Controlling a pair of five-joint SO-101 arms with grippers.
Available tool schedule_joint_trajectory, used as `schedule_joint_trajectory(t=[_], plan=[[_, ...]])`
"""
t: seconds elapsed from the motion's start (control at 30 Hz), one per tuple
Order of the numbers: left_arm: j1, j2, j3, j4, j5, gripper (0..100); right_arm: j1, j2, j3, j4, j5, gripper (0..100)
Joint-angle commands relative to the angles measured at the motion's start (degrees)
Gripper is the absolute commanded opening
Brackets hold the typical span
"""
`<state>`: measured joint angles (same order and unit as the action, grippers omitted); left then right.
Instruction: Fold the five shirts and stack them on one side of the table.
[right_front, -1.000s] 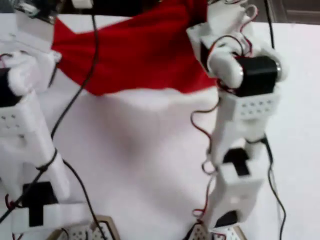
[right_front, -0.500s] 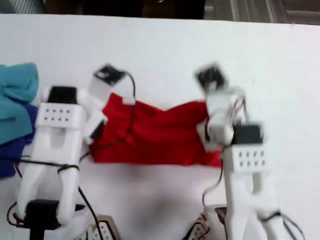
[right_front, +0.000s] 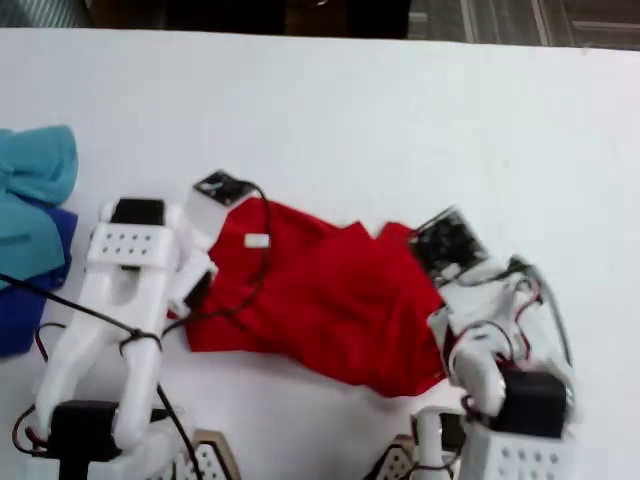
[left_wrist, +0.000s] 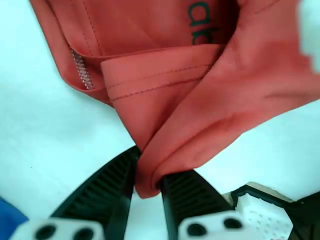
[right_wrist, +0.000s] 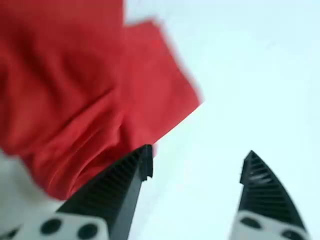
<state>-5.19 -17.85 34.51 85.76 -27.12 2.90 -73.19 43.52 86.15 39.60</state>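
Left claw (left_wrist: 147, 184) grips a folded edge of the red shirt (right_front: 330, 295); right claw (right_wrist: 197, 164) hangs released just beside that shirt.

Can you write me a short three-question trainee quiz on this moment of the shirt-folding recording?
1. True or false: the left claw is shut on a fold of the red shirt.
2. Pick one. The right claw is: A) shut on the red shirt; B) open, with the red shirt beside one finger; C) shut and empty.
3. Fill the gap: at the left edge of the table in the high view, the teal shirt touches a ____ shirt.

Key: 1. true. 2. B. 3. blue (the blue shirt).
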Motion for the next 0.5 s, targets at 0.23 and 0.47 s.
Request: schedule_joint_trajectory(t=[0.23,0.47], plan=[[0.62,-2.29,-0.04,-0.53,-0.26,3,-6.37,32.66,0.70,-16.66,-13.80,29.6],[0.26,-2.29,-0.04,-0.44,-0.26,3,-7.69,62.02,-12.48,-20.18,-19.08,29.6]])
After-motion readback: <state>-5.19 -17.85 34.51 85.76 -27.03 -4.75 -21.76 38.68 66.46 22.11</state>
